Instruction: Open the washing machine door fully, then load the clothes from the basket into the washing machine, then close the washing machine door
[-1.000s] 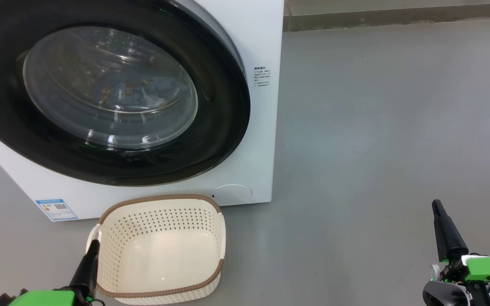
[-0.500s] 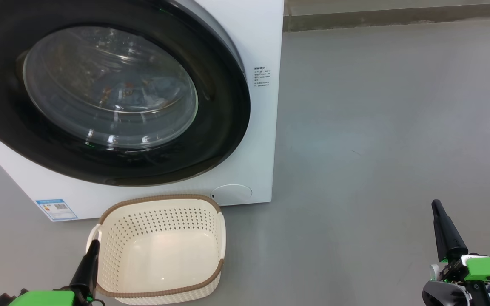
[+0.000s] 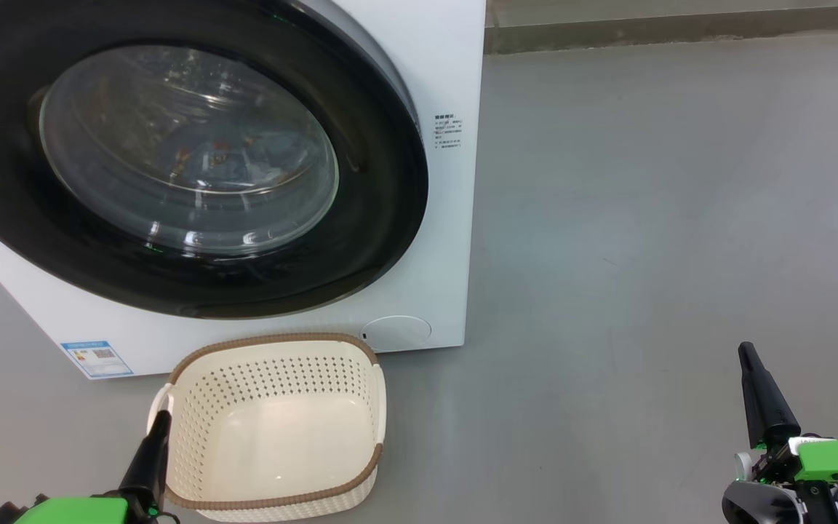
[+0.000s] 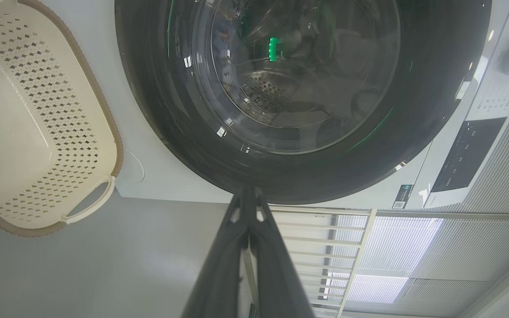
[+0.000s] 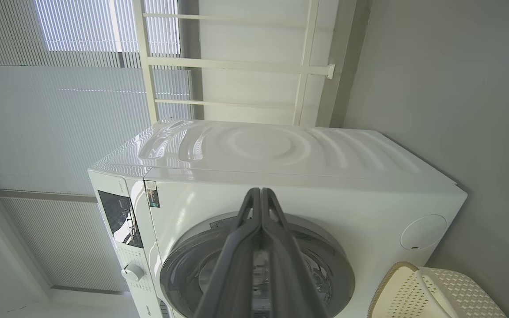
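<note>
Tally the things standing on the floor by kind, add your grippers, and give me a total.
Washing machine: 1
Basket: 1
Grippers: 2 (left gripper, right gripper, both shut)
Total: 4

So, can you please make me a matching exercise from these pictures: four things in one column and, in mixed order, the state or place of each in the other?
Things:
1. washing machine door
2. basket
3. clothes
4. left pincer

States or places:
a. inside the washing machine, seen through glass
b. closed, with a glossy black rim
c. fingers shut together, holding nothing, beside a basket handle
d. empty, standing on the floor

Right pairs: 1-b, 2-d, 3-a, 4-c.
</note>
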Robot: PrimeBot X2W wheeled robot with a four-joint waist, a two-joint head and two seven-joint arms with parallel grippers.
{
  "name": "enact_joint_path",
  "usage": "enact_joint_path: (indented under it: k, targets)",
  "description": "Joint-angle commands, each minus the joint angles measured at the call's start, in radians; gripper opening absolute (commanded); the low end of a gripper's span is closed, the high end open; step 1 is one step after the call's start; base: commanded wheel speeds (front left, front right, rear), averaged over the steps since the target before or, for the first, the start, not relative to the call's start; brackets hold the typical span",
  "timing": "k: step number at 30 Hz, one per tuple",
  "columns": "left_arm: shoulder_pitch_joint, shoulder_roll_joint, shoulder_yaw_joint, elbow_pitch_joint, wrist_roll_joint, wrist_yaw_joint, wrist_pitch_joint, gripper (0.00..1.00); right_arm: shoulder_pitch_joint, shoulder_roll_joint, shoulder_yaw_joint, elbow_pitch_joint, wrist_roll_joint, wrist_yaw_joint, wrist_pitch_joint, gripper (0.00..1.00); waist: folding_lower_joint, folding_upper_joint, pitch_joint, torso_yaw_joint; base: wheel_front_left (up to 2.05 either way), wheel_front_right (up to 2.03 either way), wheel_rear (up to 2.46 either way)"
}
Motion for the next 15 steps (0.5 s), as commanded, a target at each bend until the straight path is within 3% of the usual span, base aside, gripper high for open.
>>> enact_joint_path:
  k: [1,15]
  targets:
    - [-0.048,0.011,0.035,-0.026,-0.005,0.000,0.003,0.00,-0.010,-0.002,0.021,-0.031,0.004,0.001,0.008,0.00,0.0000,0.0000,0.000,0.000,0.00,0.00,0.00]
    - [-0.048,0.011,0.035,-0.026,-0.004,0.000,0.003,0.00,-0.010,-0.001,0.020,-0.031,0.003,0.001,0.008,0.00,0.0000,0.0000,0.000,0.000,0.00,0.00,0.00]
